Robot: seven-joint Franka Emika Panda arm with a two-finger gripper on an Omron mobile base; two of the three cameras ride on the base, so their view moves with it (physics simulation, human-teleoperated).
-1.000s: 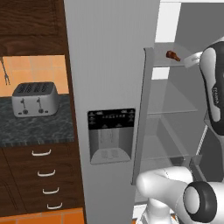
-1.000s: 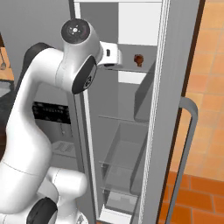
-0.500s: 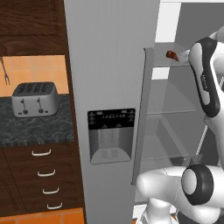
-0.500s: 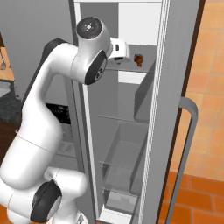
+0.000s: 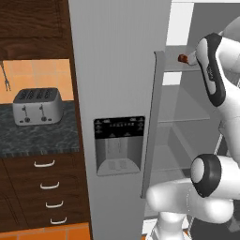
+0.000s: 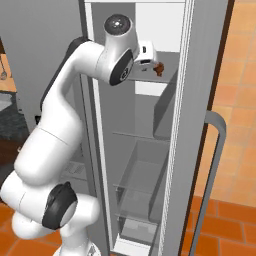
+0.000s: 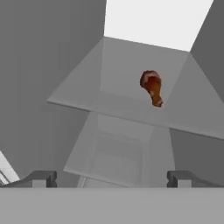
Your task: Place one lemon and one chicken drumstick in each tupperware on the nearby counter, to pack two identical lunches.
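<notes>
A brown chicken drumstick (image 7: 152, 86) lies on a glass shelf (image 7: 118, 109) high inside the open fridge. It also appears as the drumstick (image 6: 159, 68) in the right base view and the drumstick (image 5: 182, 58) in the left base view. My gripper (image 7: 111, 179) is open, with nothing between its fingertips (image 7: 41, 178). It points into the fridge a short way in front of the drumstick, apart from it. In the right base view the gripper (image 6: 151, 61) hovers just left of the drumstick. The counter (image 5: 37, 138) lies left of the fridge. The lemon and the tupperware are out of view.
A silver four-slot toaster (image 5: 37, 105) stands on the counter above dark drawers (image 5: 44, 187). The closed fridge door with its dispenser (image 5: 119, 150) is left of the arm. The open fridge door (image 6: 207, 150) stands to the right. Lower glass shelves (image 6: 142, 165) sit below.
The arm has reached further into the fridge, bringing the hand closer to the drumstick. The gripper has stayed open.
</notes>
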